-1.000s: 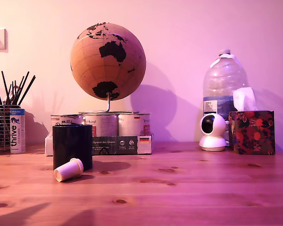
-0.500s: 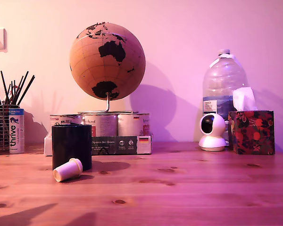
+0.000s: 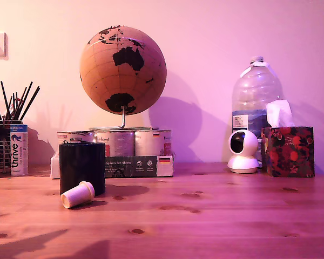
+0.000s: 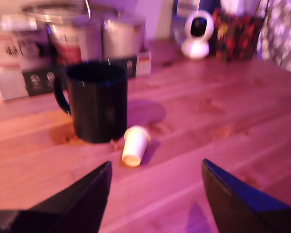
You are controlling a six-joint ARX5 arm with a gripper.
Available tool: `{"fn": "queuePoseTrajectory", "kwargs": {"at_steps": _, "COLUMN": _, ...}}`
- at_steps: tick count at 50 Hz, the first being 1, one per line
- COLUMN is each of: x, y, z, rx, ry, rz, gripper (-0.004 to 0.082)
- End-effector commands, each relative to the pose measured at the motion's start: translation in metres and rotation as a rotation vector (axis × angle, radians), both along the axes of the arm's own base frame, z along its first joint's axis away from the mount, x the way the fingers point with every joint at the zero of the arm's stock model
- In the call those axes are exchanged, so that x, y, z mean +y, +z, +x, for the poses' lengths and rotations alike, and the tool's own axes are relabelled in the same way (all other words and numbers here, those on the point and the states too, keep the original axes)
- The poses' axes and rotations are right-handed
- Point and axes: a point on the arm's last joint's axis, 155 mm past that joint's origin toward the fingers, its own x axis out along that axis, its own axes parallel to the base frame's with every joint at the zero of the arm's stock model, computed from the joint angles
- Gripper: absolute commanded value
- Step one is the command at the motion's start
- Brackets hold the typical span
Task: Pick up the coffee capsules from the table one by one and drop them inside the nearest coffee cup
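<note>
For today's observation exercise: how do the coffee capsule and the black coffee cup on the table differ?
The coffee capsule is cream-white; the coffee cup is matte black. The capsule is far smaller than the cup. The capsule lies on its side, while the cup stands upright. The capsule tapers; the cup is straight-sided with a handle. Both rest on the wooden table, close together.

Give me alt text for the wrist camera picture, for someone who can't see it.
A small cream coffee capsule lies on its side on a wooden table, just in front of a black coffee cup; the robot's open hand hovers short of it, empty. Behind, blurred, are tins, a white camera and a floral tissue box.
</note>
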Motion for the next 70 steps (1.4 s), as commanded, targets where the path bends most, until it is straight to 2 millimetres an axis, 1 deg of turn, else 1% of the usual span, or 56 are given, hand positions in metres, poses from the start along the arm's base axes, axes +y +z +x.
{"fn": "queuePoseTrajectory", "kwargs": {"at_steps": 1, "x": -0.001, "y": -0.006, "z": 0.000, "rx": 0.001, "ry": -0.005, "rz": 0.011, "gripper": 0.0539}}
{"fn": "queuePoseTrajectory", "kwargs": {"at_steps": 8, "x": -0.001, "y": -0.012, "z": 0.006, "rx": 0.002, "ry": -0.009, "rz": 0.033, "gripper": 0.0558}}
{"fn": "queuePoseTrajectory", "kwargs": {"at_steps": 15, "x": -0.003, "y": -0.018, "z": 0.010, "rx": 0.017, "ry": -0.015, "rz": 0.047, "gripper": 0.0557}}
{"fn": "queuePoseTrajectory", "kwargs": {"at_steps": 30, "x": -0.016, "y": -0.027, "z": 0.021, "rx": 0.028, "ry": -0.064, "rz": 0.089, "gripper": 0.0558}}
{"fn": "queuePoseTrajectory", "kwargs": {"at_steps": 36, "x": -0.020, "y": -0.028, "z": 0.029, "rx": 0.029, "ry": -0.075, "rz": 0.100, "gripper": 0.0558}}
{"fn": "queuePoseTrajectory", "kwargs": {"at_steps": 49, "x": -0.025, "y": -0.032, "z": 0.053, "rx": 0.041, "ry": -0.077, "rz": 0.106, "gripper": 0.0557}}
{"fn": "queuePoseTrajectory", "kwargs": {"at_steps": 70, "x": -0.044, "y": -0.052, "z": 0.079, "rx": 0.074, "ry": -0.118, "rz": 0.126, "gripper": 0.0553}}
